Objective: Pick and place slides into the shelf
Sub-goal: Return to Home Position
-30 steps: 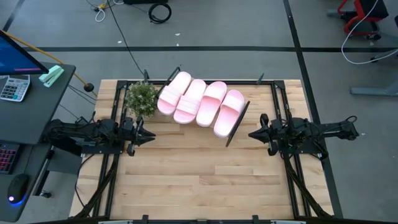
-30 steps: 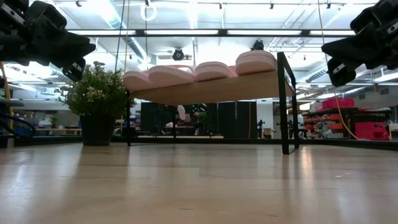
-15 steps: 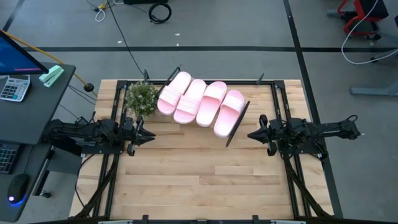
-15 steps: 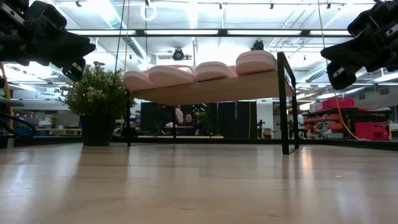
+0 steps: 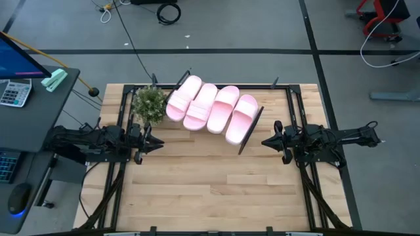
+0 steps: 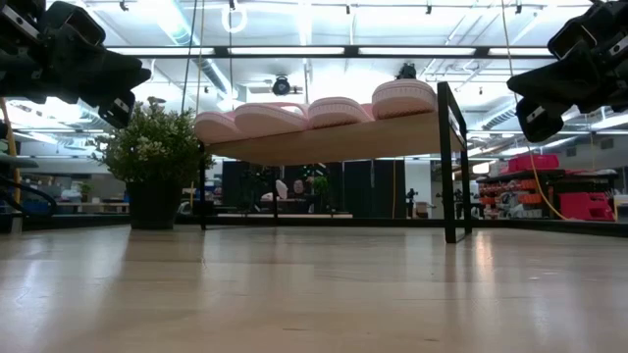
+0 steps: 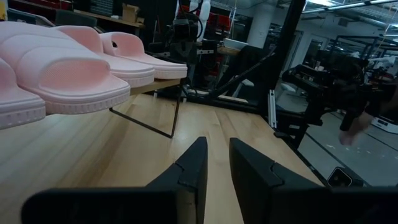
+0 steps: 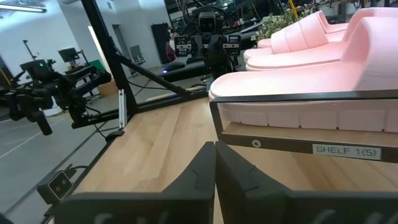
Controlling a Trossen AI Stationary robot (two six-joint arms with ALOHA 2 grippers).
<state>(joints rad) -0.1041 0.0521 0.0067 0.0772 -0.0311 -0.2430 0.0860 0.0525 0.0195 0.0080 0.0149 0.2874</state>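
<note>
On the slanted shelf [image 6: 334, 147] at the far side of the table [image 5: 216, 187], the slides [image 5: 223, 108] lie four abreast, packed side by side and touching in a diagonal row that fills the board from end to end. Seen level across the tabletop, their pink soles rest on the light-wood plank, which is raised on thin black legs. A label reading "SHELF 1(5)" shows on the board's front edge in the right wrist view, just beneath the nearest sandal. A small potted plant [image 5: 149, 103] stands just beside the shelf's left end, close to the first sandal. The left gripper [image 5: 159, 144] hovers above the table's left side, near the plant and apart from the shelf, its tip pointing toward the middle; its fingers [image 7: 189, 171] are slightly parted with a narrow gap between them, and they hold nothing. The right gripper [image 5: 265, 141] hangs opposite above the table's right side, near the shelf's right end but not touching it, with its fingers [image 8: 239, 171] pressed together and empty. Both arms reach in level from the table's outer edges, facing each other across bare wood. A desk with a calculator [image 5: 14, 92] sits off the table's left side.
</note>
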